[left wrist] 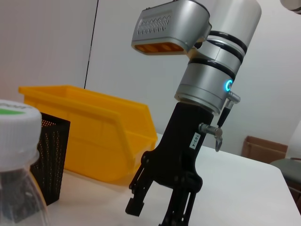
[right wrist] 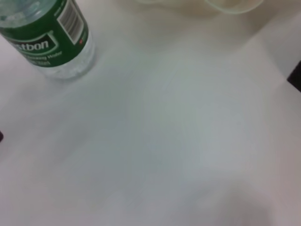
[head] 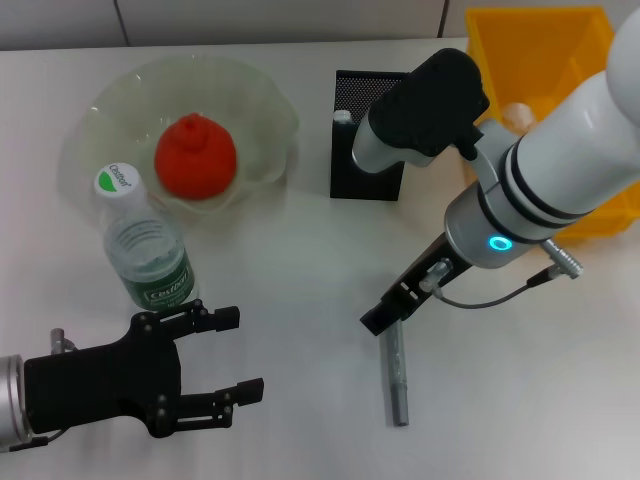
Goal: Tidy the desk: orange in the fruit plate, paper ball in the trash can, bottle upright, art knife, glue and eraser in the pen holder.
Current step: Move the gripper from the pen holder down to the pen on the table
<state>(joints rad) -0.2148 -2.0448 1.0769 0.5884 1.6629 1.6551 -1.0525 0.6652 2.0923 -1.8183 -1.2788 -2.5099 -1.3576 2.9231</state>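
Right gripper (head: pixel 382 322) reaches down to the desk (head: pixel 300 270), its tip at the upper end of a grey art knife (head: pixel 397 378) lying flat; its fingers are open, not clamping the knife. Left gripper (head: pixel 232 355) rests low near the front edge, spread wide and holding nothing, just beside the bottle (head: pixel 145 245), which stands upright. Behind the bottle, the orange (head: pixel 195 156) sits in the fruit plate (head: pixel 262 105). Farther right stand the pen holder (head: pixel 352 135) and the trash can (head: pixel 545 60).
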